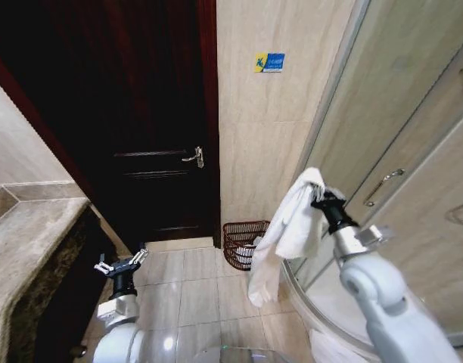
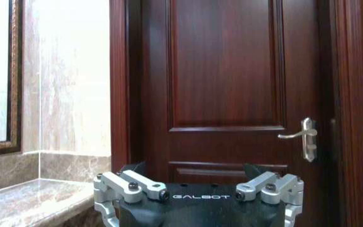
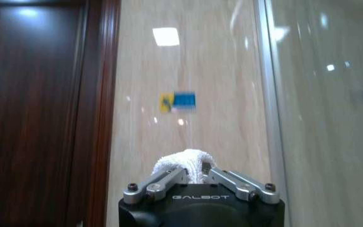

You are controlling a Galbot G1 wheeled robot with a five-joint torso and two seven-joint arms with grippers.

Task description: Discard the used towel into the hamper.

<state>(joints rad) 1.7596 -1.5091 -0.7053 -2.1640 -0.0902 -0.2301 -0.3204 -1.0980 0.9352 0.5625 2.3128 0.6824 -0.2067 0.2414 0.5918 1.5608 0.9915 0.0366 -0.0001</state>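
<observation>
On your far left you see the marble bench (image 1: 31, 227), running along the wall. Just right of it, low down, is the left end effector (image 1: 122, 264), raised over the floor tiles (image 1: 194, 291) w/ its fingers spread wide and nothing between them. In the left wrist view the same end effector (image 2: 198, 191) points at the dark wood door (image 2: 226, 85) w/ its silver handle (image 2: 302, 137); a mirror frame (image 2: 14, 75) is near the bench edge.

Moving right, the hamper (image 1: 245, 243) stands on the floor in the corner, against the beige tiled wall (image 1: 262, 136) and just beside the door frame. Something pale lies inside it, but you cannot tell what.

Further right, the right end effector (image 1: 320, 198) is held up high, pinching the towel (image 1: 288, 231) at its top. The white towel hangs down loose from it; its lower end is in front of the hamper's right side, well below the rim in the head view. In the right wrist view the fingers (image 3: 162, 182) are pressed on a tuft of towel (image 3: 185, 163), facing the wall w/ a blue-yellow sticker (image 3: 177, 100). At your far right is the glass shower door (image 1: 398, 128).
</observation>
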